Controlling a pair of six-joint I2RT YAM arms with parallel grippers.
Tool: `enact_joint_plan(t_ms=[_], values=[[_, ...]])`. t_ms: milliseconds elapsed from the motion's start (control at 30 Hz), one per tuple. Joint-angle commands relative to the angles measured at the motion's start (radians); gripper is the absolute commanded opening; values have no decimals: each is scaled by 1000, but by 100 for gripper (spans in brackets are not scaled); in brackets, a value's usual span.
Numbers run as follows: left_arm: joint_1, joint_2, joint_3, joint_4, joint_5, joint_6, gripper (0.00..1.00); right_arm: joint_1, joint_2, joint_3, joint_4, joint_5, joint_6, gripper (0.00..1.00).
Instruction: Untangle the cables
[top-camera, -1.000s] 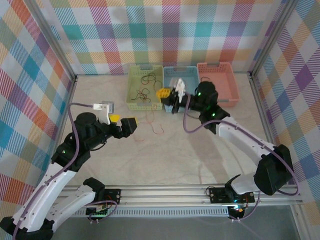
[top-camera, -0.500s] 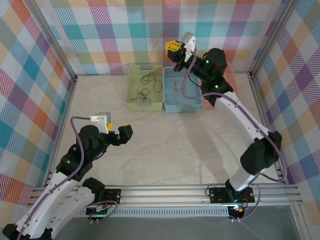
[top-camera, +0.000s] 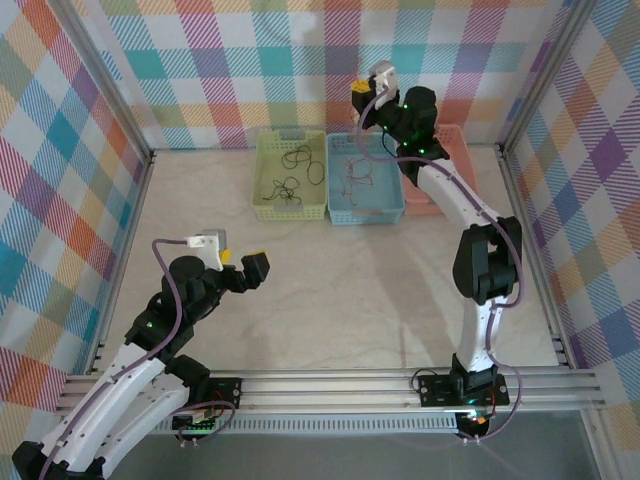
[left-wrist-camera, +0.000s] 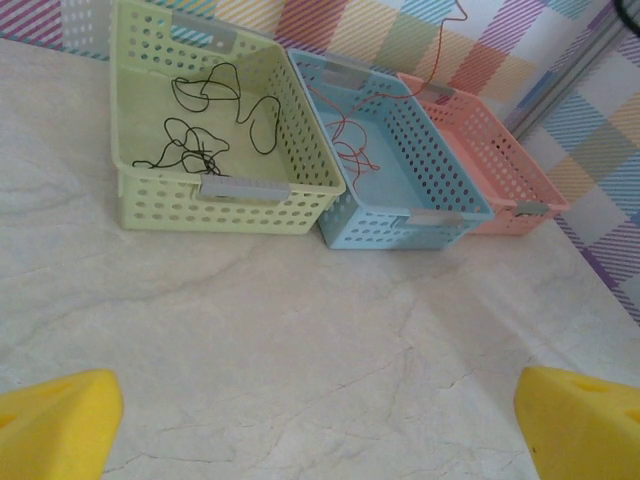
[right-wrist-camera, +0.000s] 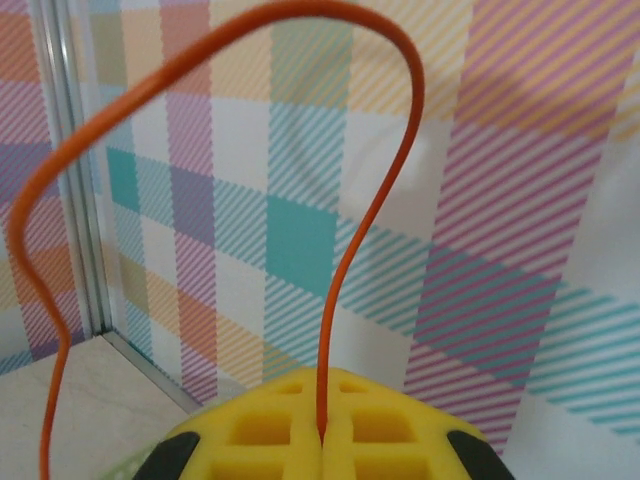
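one cable (right-wrist-camera: 372, 200) in right tool (top-camera: 361, 93), aloft

The red-orange cable (right-wrist-camera: 324, 370) rises from the blue basket (left-wrist-camera: 430, 217), pinched in my right pincer (right-wrist-camera: 322, 440) and looping above it. Thin black cables (left-wrist-camera: 196, 152) lie tangled in the green basket (left-wrist-camera: 245, 188).

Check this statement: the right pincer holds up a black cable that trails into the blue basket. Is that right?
No. The cable in the right pincer is red-orange, not black; the right wrist view shows it. It does trail into the blue basket.
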Motion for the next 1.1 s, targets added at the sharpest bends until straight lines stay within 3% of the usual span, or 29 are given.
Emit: enact_joint_plan(t_ms=[0, 600, 767, 1067], values=[[11, -9, -8, 42, -7, 21, 100, -12, 30, 37, 40, -30, 35, 0], [11, 27, 8, 27, 2, 20, 100, -91, 202, 138, -93, -43, 176, 1], [11, 29, 10, 21, -7, 13, 100, -92, 198, 109, -139, -61, 197, 11], [11, 45, 25, -7, -15, 2, 100, -92, 170, 61, -174, -51, 214, 19]])
